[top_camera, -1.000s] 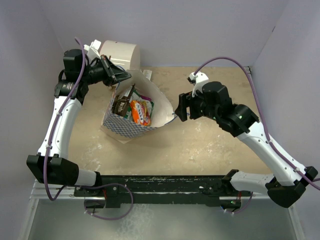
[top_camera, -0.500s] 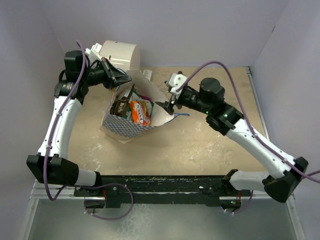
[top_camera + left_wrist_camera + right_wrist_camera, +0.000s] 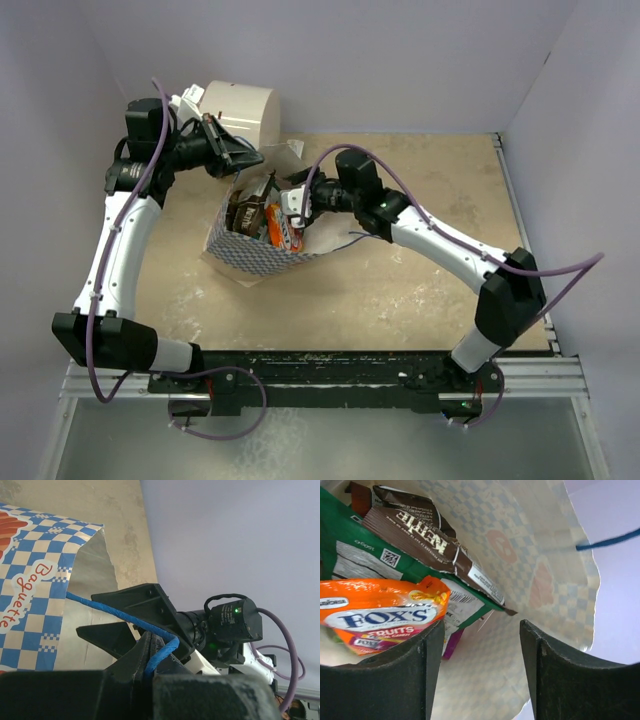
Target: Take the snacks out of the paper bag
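Note:
The blue-and-white checkered paper bag [image 3: 250, 255] stands left of centre with its mouth open. My left gripper [image 3: 243, 158] is shut on its thin blue cord handle [image 3: 117, 613] and holds the far rim up. My right gripper [image 3: 292, 207] is inside the mouth, open, with nothing between its fingers [image 3: 481, 635]. Inside lie the snacks: an orange FOX'S packet [image 3: 380, 615] against the left finger [image 3: 415, 680], a brown packet [image 3: 422, 527], a green one [image 3: 350, 555] and a purple corner [image 3: 451, 643]. The brown [image 3: 243, 212] and orange [image 3: 284, 230] packets also show in the top view.
A big cream cylinder [image 3: 245, 110] stands behind the bag by the back wall. The bag's other blue cord [image 3: 610, 539] hangs past its cream lining [image 3: 540, 570]. Walls close the table at back and right. The right arm's wrist [image 3: 232, 622] is near the left gripper.
My right arm swung left from beside the bag and reached its gripper into the bag's mouth among the packets. The left gripper kept hold of the cord and stayed put.

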### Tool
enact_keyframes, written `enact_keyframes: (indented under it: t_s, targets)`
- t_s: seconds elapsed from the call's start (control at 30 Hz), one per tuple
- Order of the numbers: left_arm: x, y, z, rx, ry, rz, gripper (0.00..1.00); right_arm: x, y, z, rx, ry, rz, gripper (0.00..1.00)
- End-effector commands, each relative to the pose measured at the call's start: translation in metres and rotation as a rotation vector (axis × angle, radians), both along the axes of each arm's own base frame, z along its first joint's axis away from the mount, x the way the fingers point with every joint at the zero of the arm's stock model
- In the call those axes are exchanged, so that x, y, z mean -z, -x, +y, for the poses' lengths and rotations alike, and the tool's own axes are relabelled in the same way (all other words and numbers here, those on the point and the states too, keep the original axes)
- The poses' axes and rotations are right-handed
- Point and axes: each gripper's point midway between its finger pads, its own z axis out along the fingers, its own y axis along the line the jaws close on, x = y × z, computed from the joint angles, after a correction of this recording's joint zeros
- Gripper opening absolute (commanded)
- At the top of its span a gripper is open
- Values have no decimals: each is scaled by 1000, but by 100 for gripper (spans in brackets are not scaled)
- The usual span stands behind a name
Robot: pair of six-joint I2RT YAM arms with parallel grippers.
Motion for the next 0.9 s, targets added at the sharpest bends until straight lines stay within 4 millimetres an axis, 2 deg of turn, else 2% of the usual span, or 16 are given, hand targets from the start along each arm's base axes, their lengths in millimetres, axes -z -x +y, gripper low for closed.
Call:
enact_keyframes:
  t_s: [0.0,0.13,0.37,0.53,0.73,0.87]
  targets:
    - [-32,16,-7,70,25,-97,0,-49,-1,22,-115,-55,-227,61]
    - [-30,15,-7,77,26,-92,0,-32,-7,31,-132,1,-246,61]
    - [-28,12,-9,88,28,-85,0,-22,-15,44,-155,23,-258,60]
    - [-28,10,-9,91,29,-85,0,-25,-12,52,-183,2,-258,55]
    - [-33,9,-10,97,34,-98,0,-14,-7,65,-216,11,-245,51]
    - [-35,8,-10,98,34,-107,0,-8,-10,67,-207,22,-251,51]
